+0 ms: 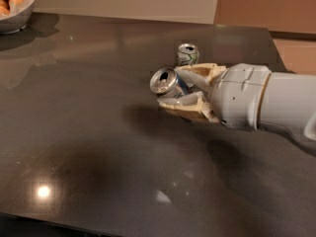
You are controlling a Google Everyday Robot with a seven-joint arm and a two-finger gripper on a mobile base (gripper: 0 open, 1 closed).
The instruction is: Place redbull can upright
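So our claw, the gripper [172, 86], comes in from the 3 o'clock side of the camera view. Its two cream fingers [190, 102] are clamped on the redbull can [164, 80], one above it and one below. The can is tilted in the grip, with its silver top end pointing towards 9 o'clock and a bit at the camera, so it's definitely not upright yet. Going by the soft shadow on the dark table [89, 132] just under it, we reckon the can is being held off the surface rather than resting on it, but we can't be sure of the gap. That puts us mid-task as we read it: the can is grabbed and carried, and the standing-up part isn't done. The next move probably calls for a wrist roll so the can's long axis goes vertical. After that it's a slow lower until the bottom end sits flat, and only then letting go. It's a slim can, so it would tip easily if it goes down crooked. Out at 1 o'clock, near the claw but apart from it, the white-and-green can [187, 54] stands upright, so we'd keep the swing away from it. Way off at 10 o'clock a bowl [17, 23] sits in the corner, well apart from all this.
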